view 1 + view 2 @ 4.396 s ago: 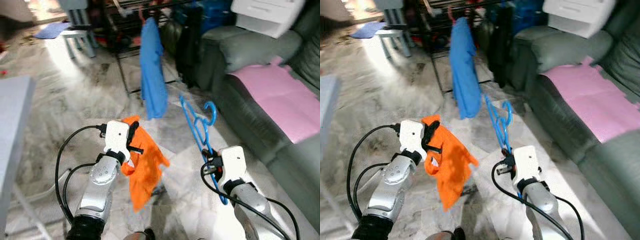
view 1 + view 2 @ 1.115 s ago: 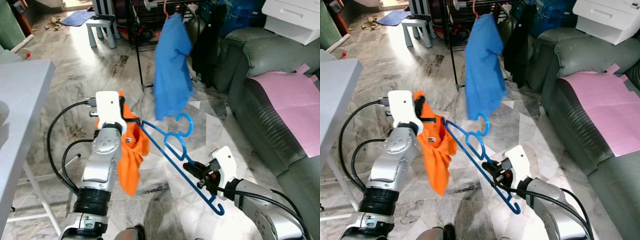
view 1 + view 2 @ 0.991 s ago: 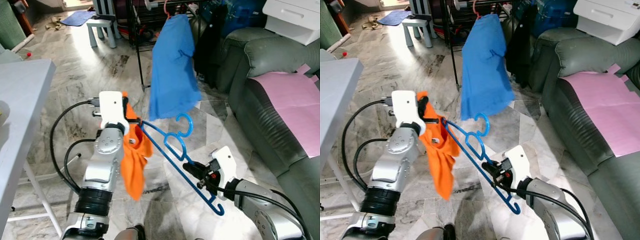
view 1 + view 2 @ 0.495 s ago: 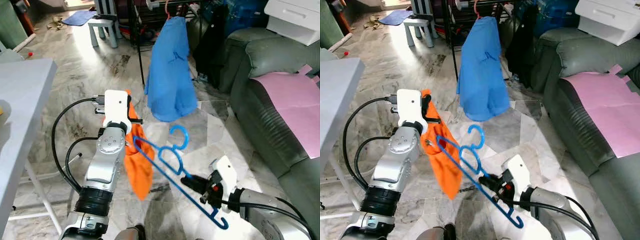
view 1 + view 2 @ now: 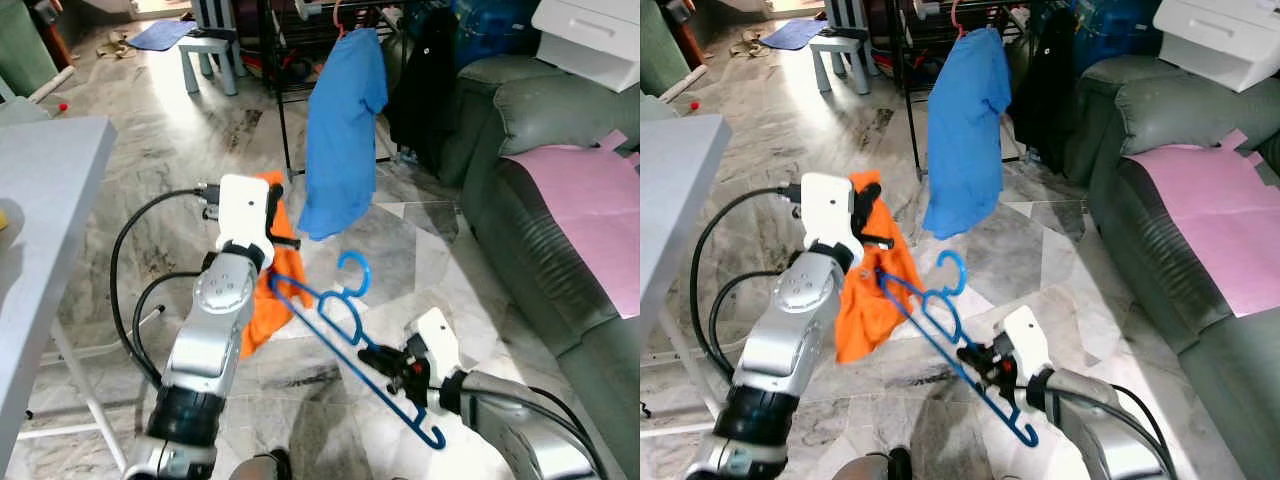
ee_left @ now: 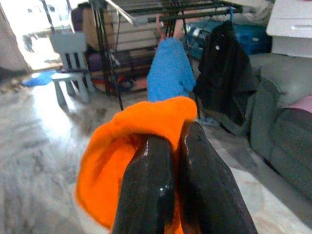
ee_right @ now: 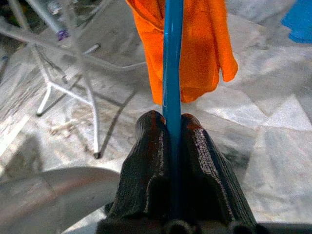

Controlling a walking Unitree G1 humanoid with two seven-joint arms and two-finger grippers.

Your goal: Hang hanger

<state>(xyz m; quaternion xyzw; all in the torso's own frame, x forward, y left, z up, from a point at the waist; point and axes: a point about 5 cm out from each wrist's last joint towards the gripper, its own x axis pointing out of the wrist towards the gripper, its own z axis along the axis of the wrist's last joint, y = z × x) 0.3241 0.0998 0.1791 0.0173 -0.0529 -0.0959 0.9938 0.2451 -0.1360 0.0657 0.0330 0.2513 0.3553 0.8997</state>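
My left gripper (image 5: 277,222) is raised in front of me, shut on the top of an orange garment (image 5: 262,305) that hangs below it. In the left wrist view the black fingers (image 6: 147,185) pinch the orange cloth (image 6: 112,161). A blue plastic hanger (image 5: 330,320) slants across the middle, its hook (image 5: 352,270) pointing up. My right gripper (image 5: 378,355) is shut on its sloping shoulder, low and to the right. The blue shoulder (image 7: 171,73) runs out between the fingers (image 7: 148,161) toward the orange garment (image 7: 195,53). The hanger's far tip reaches the garment's edge.
A black drying rack (image 5: 285,60) stands ahead with a blue shirt (image 5: 345,140) and a black garment (image 5: 430,75) hanging on it. A grey sofa (image 5: 530,230) with a pink sheet (image 5: 590,210) runs along the right. A grey table (image 5: 40,230) is at left, a white stool (image 5: 210,55) beyond.
My left gripper has risen a little and the orange garment has swung under it. The hanger's far tip has come against the garment. The blue shirt on the rack sways.
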